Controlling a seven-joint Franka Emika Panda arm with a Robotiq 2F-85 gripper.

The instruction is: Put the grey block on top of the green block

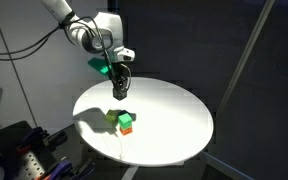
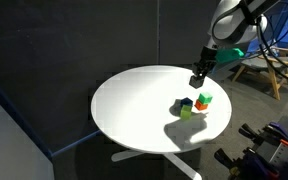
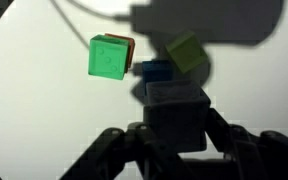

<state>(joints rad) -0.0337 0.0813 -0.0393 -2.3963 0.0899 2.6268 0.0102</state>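
In the wrist view my gripper (image 3: 176, 128) is shut on the grey block (image 3: 176, 112), a dark cube held between the fingers. The green block (image 3: 108, 56) sits on top of an orange cube (image 3: 131, 48), up and to the left of the held block. In both exterior views the gripper (image 1: 119, 92) (image 2: 196, 78) hangs above the white round table, a little away from the green block (image 1: 126, 118) (image 2: 205, 98). The held block is visible at the fingertips in both exterior views.
A paler yellow-green cube (image 3: 187, 52) (image 1: 113, 119) (image 2: 186, 113) and a blue cube (image 3: 154, 71) (image 2: 187, 103) lie beside the stack, in the gripper's shadow. The table (image 1: 174, 110) (image 2: 134, 100) is round with open edges. Dark curtains and equipment stand around it.
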